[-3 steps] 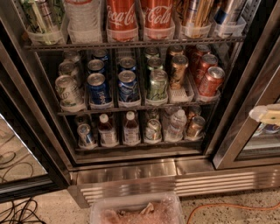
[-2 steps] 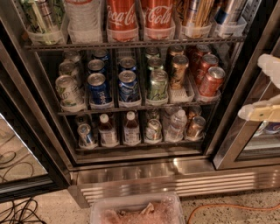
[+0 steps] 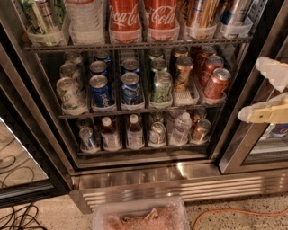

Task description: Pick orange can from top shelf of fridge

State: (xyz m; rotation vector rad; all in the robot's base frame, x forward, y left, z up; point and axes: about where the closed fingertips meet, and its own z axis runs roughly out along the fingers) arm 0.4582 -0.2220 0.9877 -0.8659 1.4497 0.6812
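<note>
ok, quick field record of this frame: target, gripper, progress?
target: orange can, middle shelf, front of the right-hand row
gripper: gripper at right edge of view, outside the fridge, about level with the Pepsi cans, open, holding nothing
progress: can not yet grasped

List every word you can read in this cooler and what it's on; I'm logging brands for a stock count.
"Coca-Cola": left red can on the top shelf.
"Cola", the rest wrapping out of sight: right red can beside it.
Blue cans and orange can: print too blurred to read.
The hand, open at the right edge in front of the door frame: no text visible.
</note>
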